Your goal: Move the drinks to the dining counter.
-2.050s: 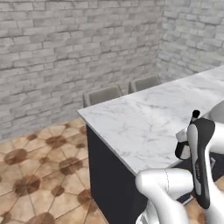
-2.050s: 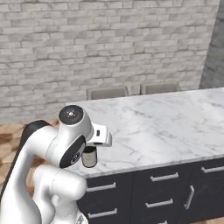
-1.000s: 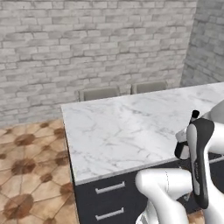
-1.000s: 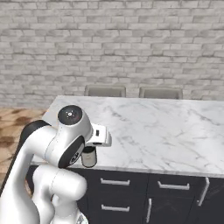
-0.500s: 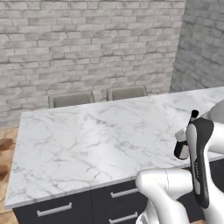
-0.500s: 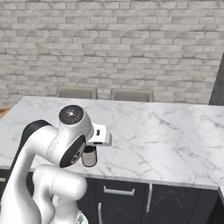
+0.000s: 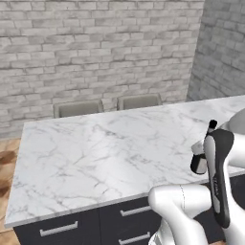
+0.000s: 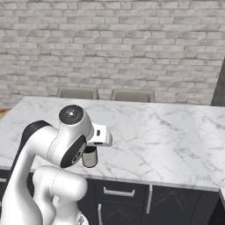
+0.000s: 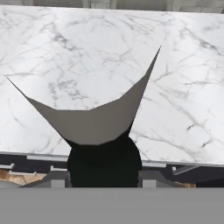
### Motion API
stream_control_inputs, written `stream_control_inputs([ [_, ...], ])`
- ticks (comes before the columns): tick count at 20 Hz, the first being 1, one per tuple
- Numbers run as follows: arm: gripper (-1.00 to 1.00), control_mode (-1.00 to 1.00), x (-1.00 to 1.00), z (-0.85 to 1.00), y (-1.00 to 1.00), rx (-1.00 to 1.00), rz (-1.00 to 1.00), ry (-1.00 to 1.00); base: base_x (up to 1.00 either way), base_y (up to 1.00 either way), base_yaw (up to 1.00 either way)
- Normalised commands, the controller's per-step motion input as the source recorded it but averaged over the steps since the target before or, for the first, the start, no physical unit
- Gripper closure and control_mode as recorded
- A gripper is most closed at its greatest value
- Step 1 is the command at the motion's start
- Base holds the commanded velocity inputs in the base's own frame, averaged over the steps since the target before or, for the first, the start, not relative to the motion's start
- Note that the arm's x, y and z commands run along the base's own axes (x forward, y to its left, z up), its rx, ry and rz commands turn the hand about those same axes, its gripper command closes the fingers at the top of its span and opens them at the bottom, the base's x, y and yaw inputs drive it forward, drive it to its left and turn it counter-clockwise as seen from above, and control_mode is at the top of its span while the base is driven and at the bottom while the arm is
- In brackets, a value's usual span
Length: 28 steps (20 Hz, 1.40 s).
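At the near edge of the dining counter point(image 8: 167, 140), the arm holds a small dark bottle point(image 8: 90, 157) up in the gripper point(image 8: 93, 151), the jaws closed partway around it, so it hangs just over the counter's front lip rather than standing on the stone. In the left base view the same bottle point(image 7: 198, 164) shows as a dark stub beside the white wrist. Compared with about two seconds ago, the whole room has slid sideways in both base views: the base has swung round, so the island point(image 7: 95, 153) now lies broad and square in front, its left corner in sight and the two grey chair backs point(image 7: 79, 108) behind it nearer the middle of the picture. The arm and the bottle sit at the same spot in the frame as before; the grip has not altered. In the hand view the bottle point(image 9: 105, 164) is a round black mass between the fingers, with a grey, sharply pointed sliver rising from it that I cannot make sense of. The counter top is white marble with fine grey veins, smooth and flat, over dark drawer fronts point(image 8: 118, 193) with slim silver bar handles. Behind stands a wall of pale grey brick point(image 8: 114, 48), rough-coursed, and at the left a strip of patterned brown tile floor point(image 7: 7, 153).
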Motion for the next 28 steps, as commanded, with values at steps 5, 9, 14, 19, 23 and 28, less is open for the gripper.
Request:
stream_control_inputs([
  [5,1.00,1.00,0.00,0.00,0.00,0.00,0.00,0.00,0.00,0.00,0.00],
  [9,1.00,1.00,0.00,0.00,0.00,0.00,0.00,0.00,0.00,0.00,0.00],
  [14,1.00,-1.00,0.16,0.00,0.01,0.00,0.00,0.09,0.00,0.00,0.00],
  [19,1.00,-1.00,0.67,0.13,0.00,-0.03,0.00,0.36,0.00,0.00,0.00],
  [23,1.00,-1.00,0.91,0.03,-0.08,0.00,0.00,0.27,0.00,0.00,0.00],
  [28,1.00,-1.00,1.00,-0.41,-0.27,0.00,0.00,-0.06,0.00,0.00,0.00],
])
